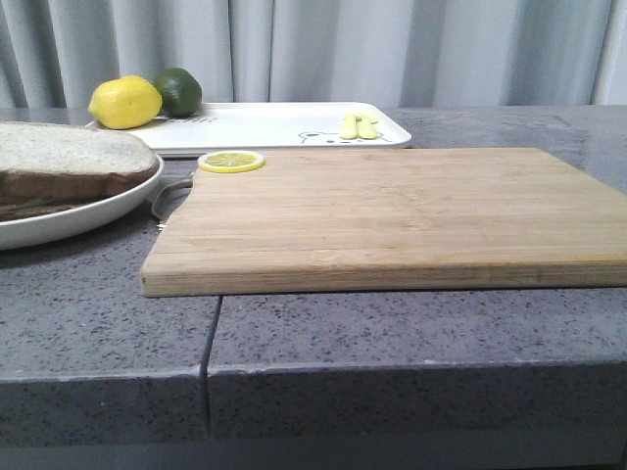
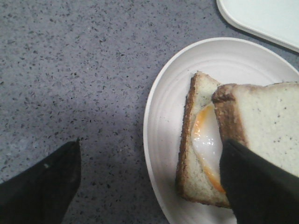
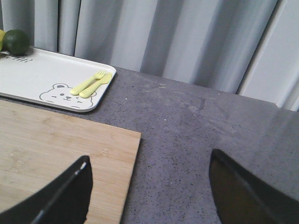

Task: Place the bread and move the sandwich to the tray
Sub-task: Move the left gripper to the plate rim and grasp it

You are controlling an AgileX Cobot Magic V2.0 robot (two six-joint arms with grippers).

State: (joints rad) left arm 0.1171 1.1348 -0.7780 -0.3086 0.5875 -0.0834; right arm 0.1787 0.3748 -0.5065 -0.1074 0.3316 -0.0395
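Leftmost on the grey speckled counter (image 1: 98, 323) sits the round white plate (image 1: 108, 201) with the sandwich (image 1: 69, 166) on it. From the left wrist view, the top bread slice (image 2: 268, 119) lies skewed over a lower slice, leaving the fried egg (image 2: 208, 144) exposed between them. The left gripper (image 2: 149, 179) hangs over the plate's edge with its jaws spread wide, one finger over bare counter and the other over the sandwich, clasping nothing. Behind, a lemon (image 1: 124, 102) and a lime (image 1: 179, 90) rest at the left end of the white tray (image 1: 274, 122), which carries a bear print and yellow cutlery shapes (image 1: 359, 125). A lemon slice (image 1: 231, 161) lies on the wooden cutting board (image 1: 392, 215) at its far left corner. The right gripper (image 3: 149, 186) hovers above the board's right edge, jaws wide apart and empty.
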